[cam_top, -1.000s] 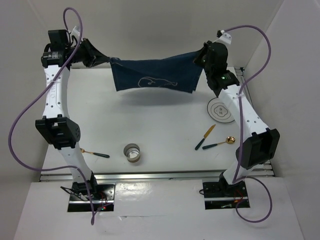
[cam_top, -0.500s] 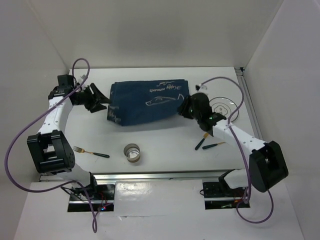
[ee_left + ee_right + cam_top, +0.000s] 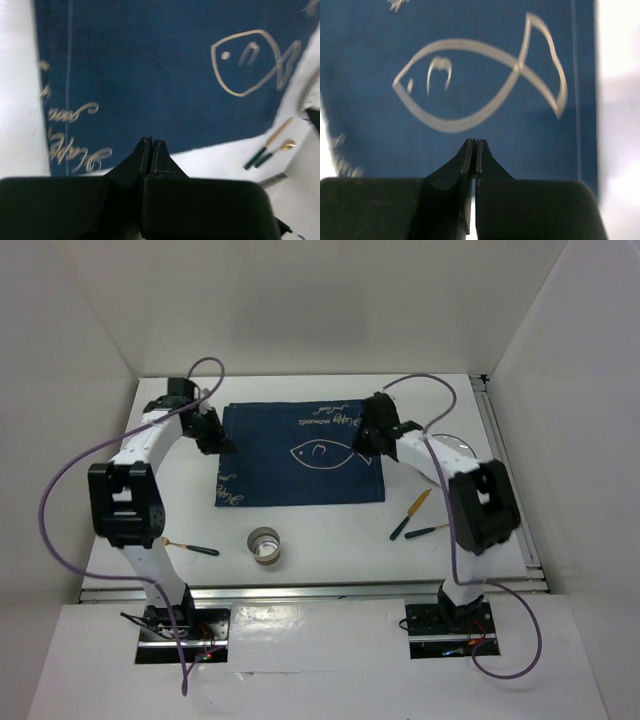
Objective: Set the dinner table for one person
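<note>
- The table (image 3: 330, 540) is spanning the whole bench, with a blue mat (image 3: 300, 455) lying flat at the middle of its far side.
- The left gripper (image 3: 151, 142) is over the middle of the mat's left edge and the right gripper (image 3: 474, 143) over the mat near the middle of its right edge. Both are pinched fully closed, and whether cloth is caught between them is not showing.
- The fingers should be parting before lifting, so nothing is dragging the mat into wrinkles.
- A fork (image 3: 190, 547) is waiting near-left, with a knife (image 3: 411, 512) and spoon (image 3: 428, 531) near-right.

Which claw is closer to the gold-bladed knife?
Right. The right gripper is at the right edge of the blue mat, the knife just beyond on that side; the left gripper is at its opposite edge.
</note>
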